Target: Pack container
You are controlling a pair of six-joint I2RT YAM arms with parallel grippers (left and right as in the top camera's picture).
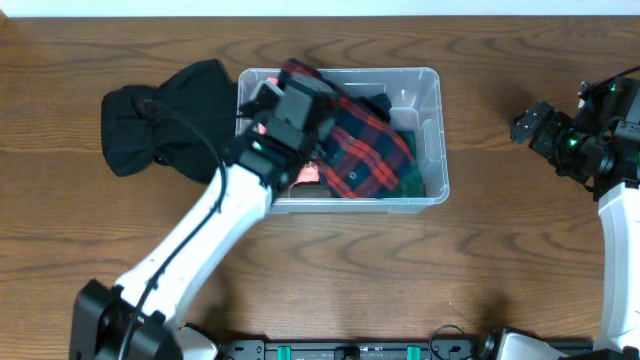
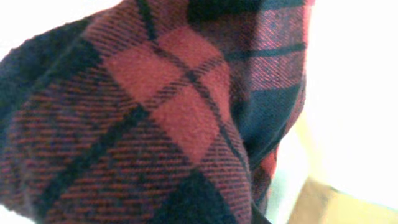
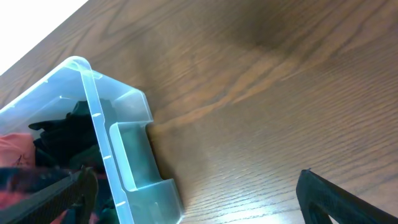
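The brown wooden bench (image 1: 500, 270) takes up most of what I can see. The container (image 1: 436, 150), a clear plastic bin, sits on it lengthwise. It lies directly beneath the left hand (image 1: 300, 95) and well out in front of the right hand (image 1: 522, 125), with bare wood between that hand and the bin's near end.

A black garment (image 1: 160, 125) lies crumpled on the bench, off to the outer side of the left hand and up against the bin's end wall. A red and dark plaid cloth (image 1: 365, 150) spreads from under the left hand across the middle of the bin. One edge rises over the far rim just ahead of the hand.

Past the plaid cloth, towards the right hand, a green cloth (image 1: 410, 175) shows low in the bin. Dark clothing (image 1: 375, 100) lies in the far corner. Just below the left hand, by the near wall, there is a small pink patch (image 1: 308, 175).

The left wrist camera sees nothing but the plaid cloth (image 2: 174, 112) pressed close, so I cannot tell whether that hand's fingers are apart or together.

The right hand (image 3: 198, 180) hangs above the bench with its fingers (image 3: 68, 190) spread wide and nothing between them. The bin's corner and moulded handle (image 3: 99, 124) are ahead of its one fingertip, and dark clothing (image 3: 68, 134) shows through the wall.
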